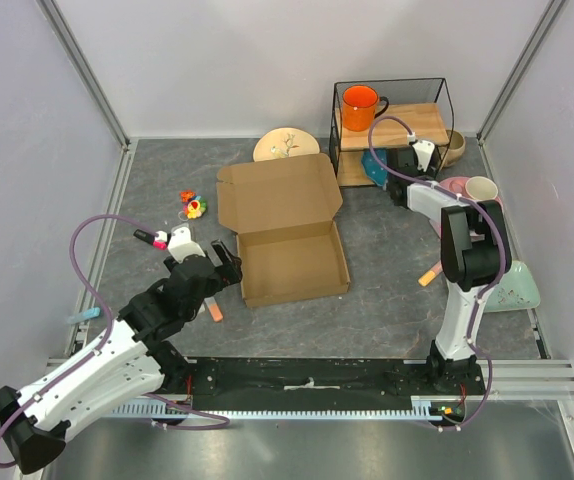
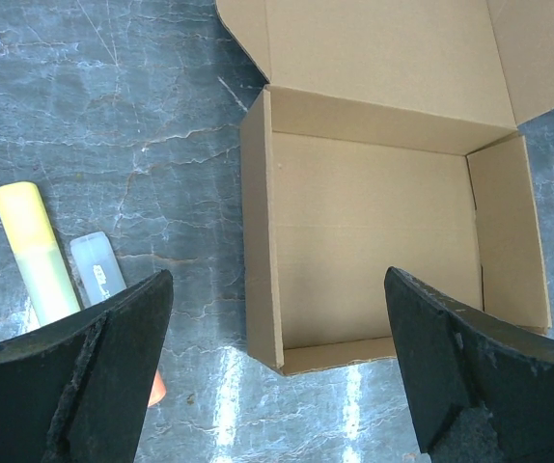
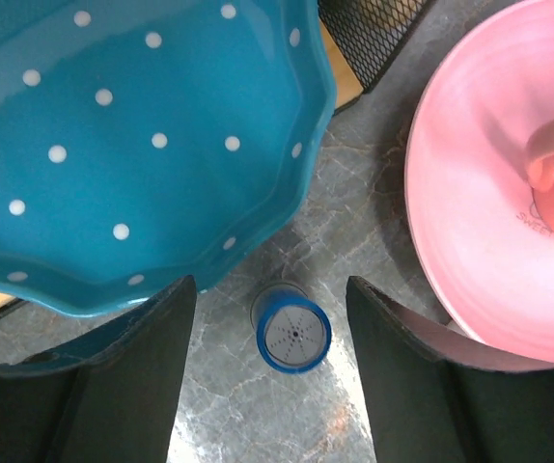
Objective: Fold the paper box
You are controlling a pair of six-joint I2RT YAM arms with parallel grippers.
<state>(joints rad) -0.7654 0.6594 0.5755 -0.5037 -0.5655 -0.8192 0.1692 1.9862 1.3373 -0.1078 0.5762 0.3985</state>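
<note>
Both fingers of the left gripper [image 2: 277, 289] stand wide apart, empty; the paper box [image 2: 373, 231] sits just ahead of them, walls up, its lid [image 2: 393, 48] lying open beyond. Closing it well likely means catching the lid's far edge and swinging it back. The right gripper [image 3: 269, 289], also apart, hangs by a blue dish [image 3: 132, 145].

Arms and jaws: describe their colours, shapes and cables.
The left arm and right arm have white shells with black joints. A purple cable loops beside the left one, and another runs along the right. The jaws are broad, matte black wedges, scuffed at the edges.
</note>
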